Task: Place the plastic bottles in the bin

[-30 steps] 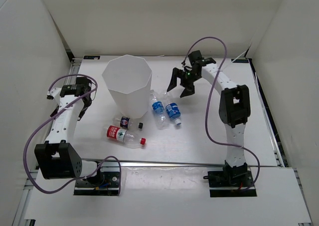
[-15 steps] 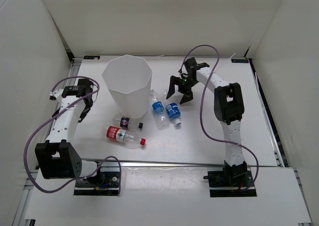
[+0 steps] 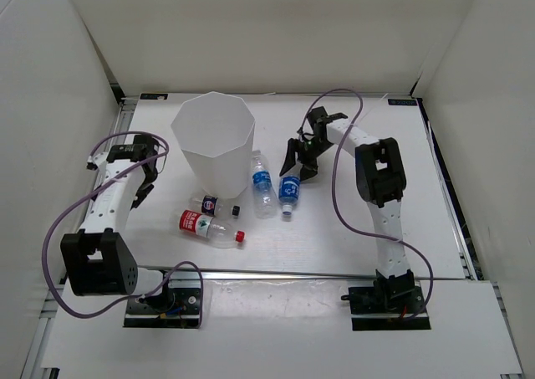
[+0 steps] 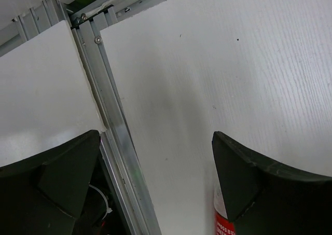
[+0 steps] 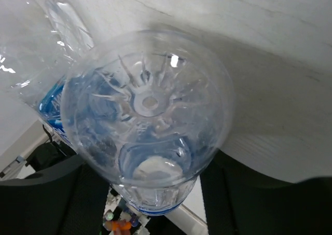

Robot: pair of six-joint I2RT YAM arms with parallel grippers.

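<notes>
Left pincer [image 3: 144, 178] gapes wide; right pincer [image 3: 298, 162] reaches low, jaws set narrow.

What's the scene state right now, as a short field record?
bin: upright, no bottle visible inside
bottles: four, all lying outside it
right gripper: closed on base of right-hand blue-labelled bottle
left gripper: open, empty
other blue-labelled bottle: lying beside the bin
dark-labelled bottle, red-labelled bottle: on bin's near side

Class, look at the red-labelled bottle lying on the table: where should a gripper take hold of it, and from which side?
The red-labelled bottle lies flat, so come from straight above, jaws across its length, on the clear body near the red cap; the black-capped bottle crowds its label end.
</notes>
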